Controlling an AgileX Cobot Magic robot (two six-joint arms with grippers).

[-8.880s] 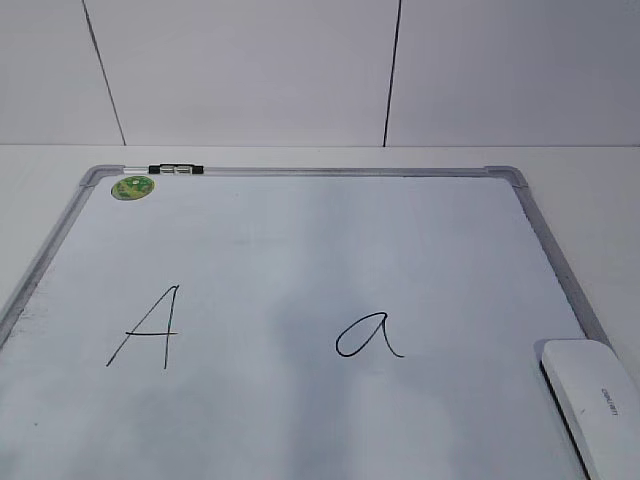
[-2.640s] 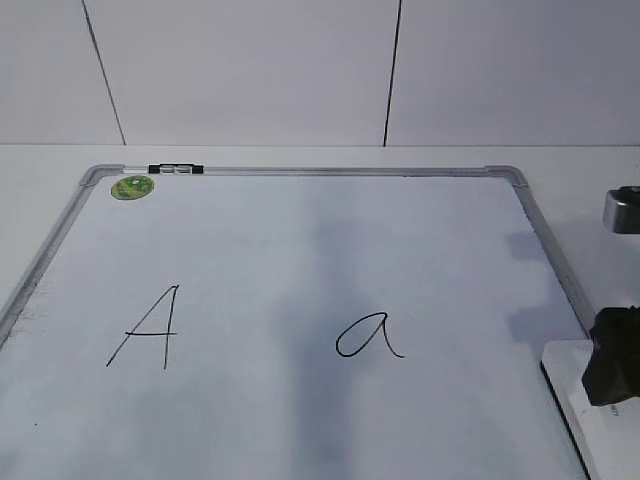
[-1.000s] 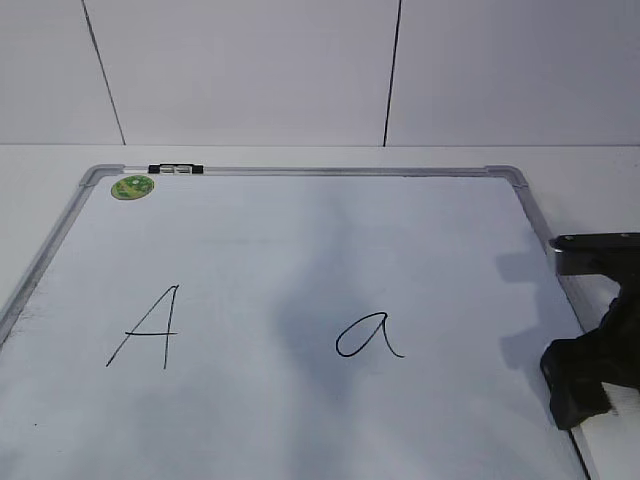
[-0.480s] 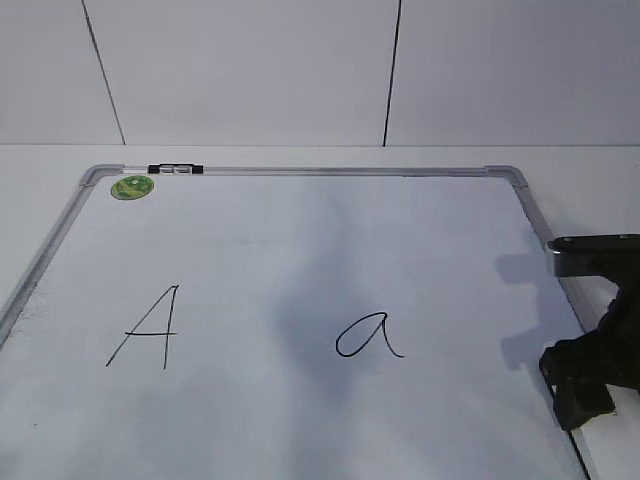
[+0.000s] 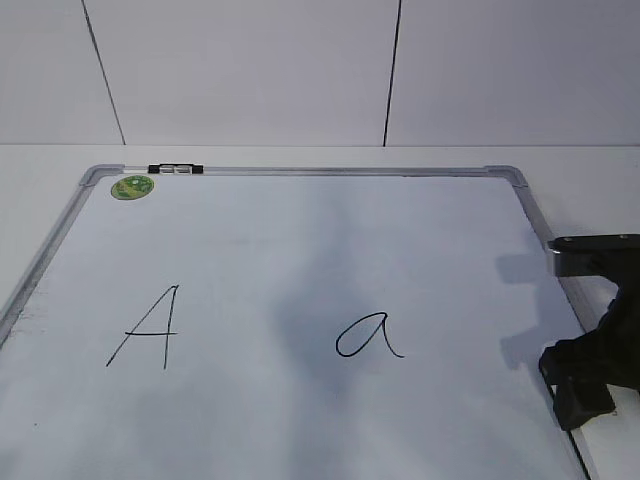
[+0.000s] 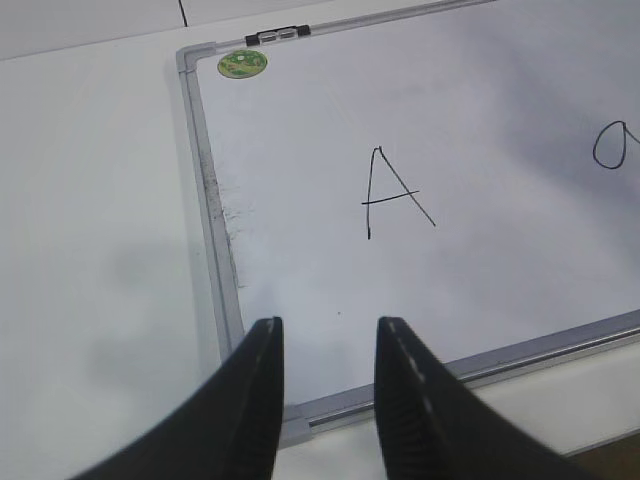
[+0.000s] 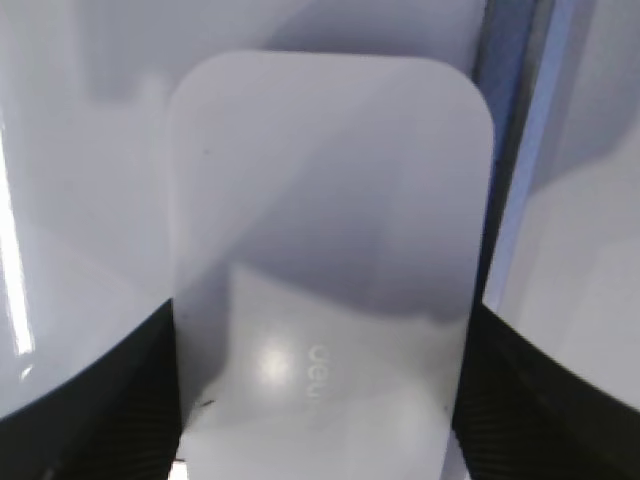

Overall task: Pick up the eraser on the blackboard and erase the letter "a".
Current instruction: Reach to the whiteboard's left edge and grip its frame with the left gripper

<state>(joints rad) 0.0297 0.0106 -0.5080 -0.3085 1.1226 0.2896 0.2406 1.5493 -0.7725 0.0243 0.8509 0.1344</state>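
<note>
Currently we see the eraser (image 7: pixel 325 270) filling the right wrist view, lying flat on the blackboard (image 5: pixel 300 260) at its near right corner, just beside the silver-grey frame edge. Its white top carries small grey lettering towards the near end. The right tool (image 7: pixel 320 400) straddles the eraser: one dark finger (image 7: pixel 90 400) sits at each long side of the block, and both appear to press against its flanks, so we read the tool as clamped on the eraser. In the exterior view the right tool (image 5: pixel 590 375) is a dark mass low at the right border, and it hides part of the eraser from that camera.

The letter "a" (image 5: pixel 368 336) stands intact on the board surface, well to the left of the right tool. Further left we find the capital "A" (image 5: pixel 147 327), also intact. A round green sticker (image 5: pixel 132 186) sits in the far left corner of the board, next to a small black-and-white clip (image 5: pixel 175 169) on the frame.

The left tool (image 6: pixel 325 340) hangs above the near left corner of the board, its two dark fingers parted with nothing between them. The board rests on a white worktop (image 6: pixel 90 200).
</note>
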